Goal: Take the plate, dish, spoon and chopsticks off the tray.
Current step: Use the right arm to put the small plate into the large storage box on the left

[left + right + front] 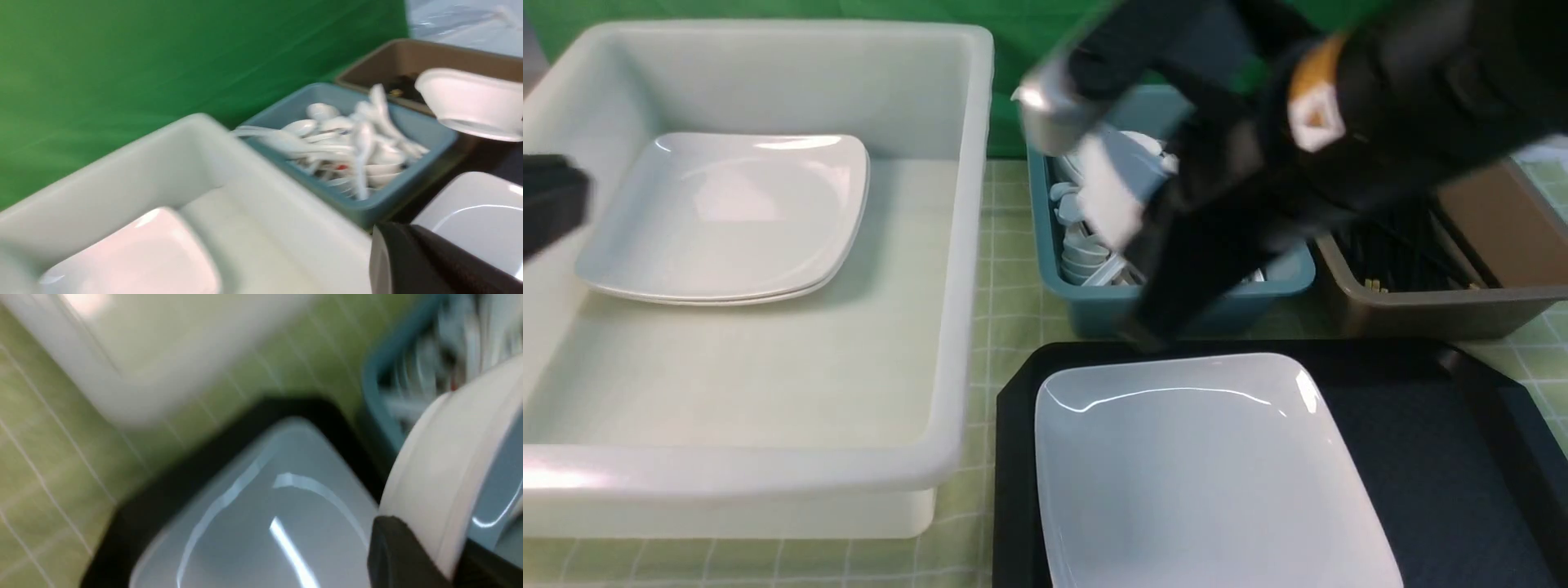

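Observation:
The large white plate point(1209, 465) lies on the black tray point(1421, 457), filling its left half. My right gripper point(453, 559) is shut on the rim of the small white dish point(445, 469). It holds the dish tilted on edge in the air above the tray's far edge, in front of the teal tub. The dish point(1109, 196) shows blurred in the front view, and the left wrist view shows the dish point(470, 102) aloft. My left gripper point(429, 261) is shut and empty, by the white tub's left side. No spoon or chopsticks show on the visible part of the tray.
A big white tub point(964, 245) on the left holds stacked white plates point(727, 220). Behind the tray stand a teal tub point(1201, 302) with several white spoons and a brown tub point(1437, 310) with dark chopsticks. A green checked cloth covers the table.

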